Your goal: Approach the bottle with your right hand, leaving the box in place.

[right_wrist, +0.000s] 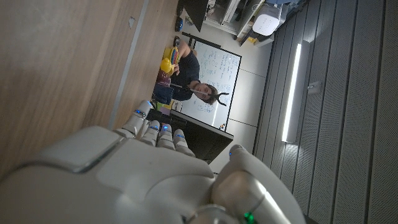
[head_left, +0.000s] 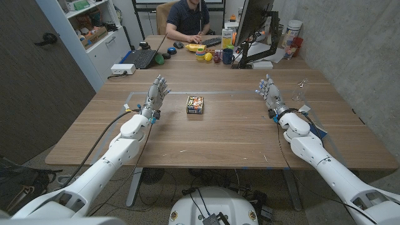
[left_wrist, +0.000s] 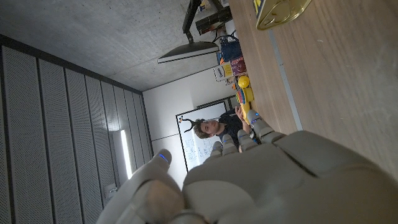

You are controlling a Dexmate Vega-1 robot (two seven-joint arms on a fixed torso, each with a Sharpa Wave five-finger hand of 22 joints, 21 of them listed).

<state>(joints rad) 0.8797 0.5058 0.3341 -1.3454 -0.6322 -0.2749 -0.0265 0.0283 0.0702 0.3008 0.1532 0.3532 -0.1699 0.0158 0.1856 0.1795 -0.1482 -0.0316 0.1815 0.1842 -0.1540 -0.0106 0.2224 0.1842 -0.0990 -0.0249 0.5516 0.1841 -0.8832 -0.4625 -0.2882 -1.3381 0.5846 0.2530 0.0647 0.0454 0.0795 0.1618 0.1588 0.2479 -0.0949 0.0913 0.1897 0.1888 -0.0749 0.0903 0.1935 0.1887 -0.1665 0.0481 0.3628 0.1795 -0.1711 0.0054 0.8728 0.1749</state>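
Observation:
A small clear bottle (head_left: pixel 300 90) stands on the wooden table (head_left: pixel 219 134) at the right, just beyond and to the right of my right hand (head_left: pixel 270 92). That hand is open, fingers apart and pointing away from me, holding nothing; its palm fills the right wrist view (right_wrist: pixel 137 177). A small dark printed box (head_left: pixel 195 104) lies near the table's middle, between my two hands; its corner (left_wrist: pixel 283 12) shows in the left wrist view. My left hand (head_left: pixel 156 94) is open to the left of the box, apart from it, with its palm (left_wrist: pixel 261 180) close to the left wrist camera.
Beyond the table a second desk carries a laptop (head_left: pixel 140 58), a monitor (head_left: pixel 253 25), a dark mug (head_left: pixel 227 56) and yellow items (head_left: pixel 197 47). A person (head_left: pixel 187 19) sits behind it. A white device (head_left: pixel 122 69) lies at the far left edge. A concrete wall runs along the right.

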